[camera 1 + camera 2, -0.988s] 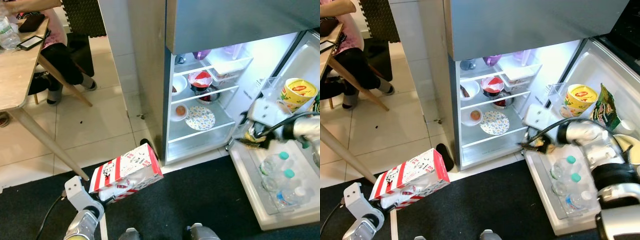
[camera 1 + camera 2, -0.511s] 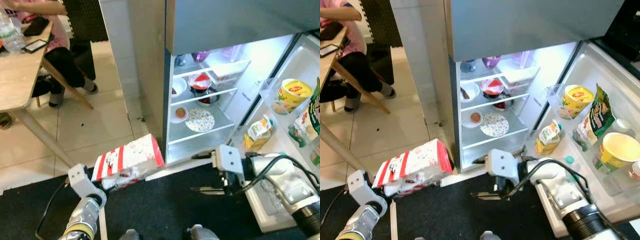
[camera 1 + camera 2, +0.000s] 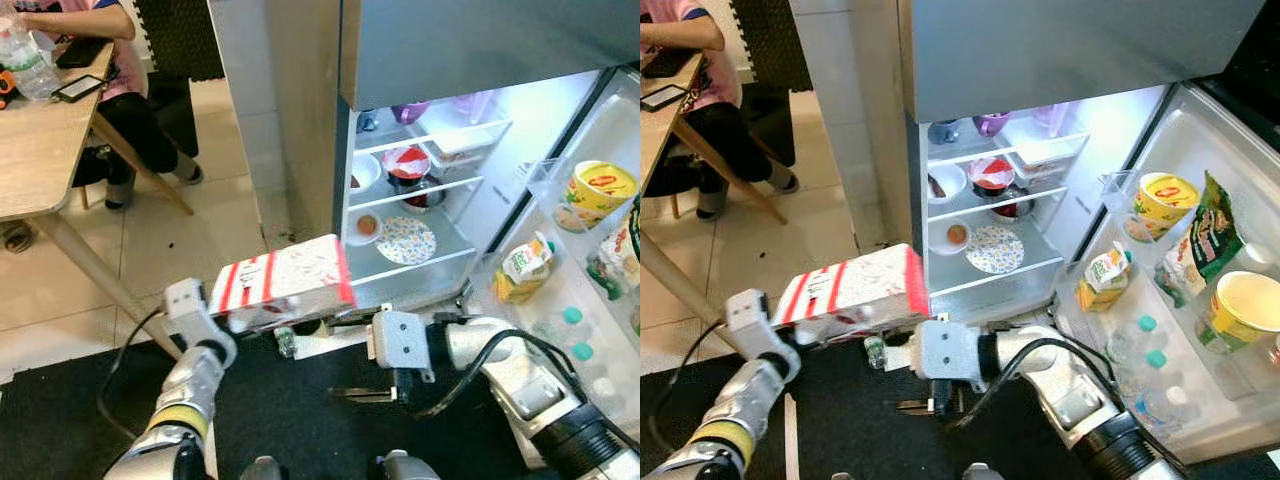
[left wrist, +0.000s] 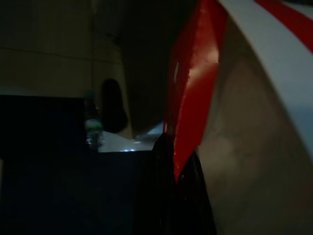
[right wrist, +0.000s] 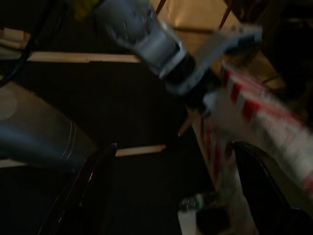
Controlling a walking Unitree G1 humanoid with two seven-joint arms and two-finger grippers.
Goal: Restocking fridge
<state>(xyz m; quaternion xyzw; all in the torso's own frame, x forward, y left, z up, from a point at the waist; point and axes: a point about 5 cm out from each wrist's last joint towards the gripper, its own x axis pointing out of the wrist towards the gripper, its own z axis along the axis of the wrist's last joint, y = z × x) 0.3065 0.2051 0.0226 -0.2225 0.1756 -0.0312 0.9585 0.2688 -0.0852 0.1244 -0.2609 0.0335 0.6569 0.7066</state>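
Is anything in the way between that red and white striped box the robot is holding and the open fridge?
The left gripper holds the striped box just outside the open fridge. The right gripper hangs open below and beside the box, in front of the fridge's lowest part. Nothing visible blocks the lit shelves themselves, though plates and bowls occupy them.

Path to open fridge [image 3: 400, 150] lower shelf [image 3: 425, 262]: red-striped carton [image 3: 285, 283] and right gripper [image 3: 362, 355] crowd doorway. Plate [image 3: 405, 240], small bowl [image 3: 363, 227] occupy shelf. Bare tile floor [image 3: 190, 250] between fridge and table [image 3: 40, 150].
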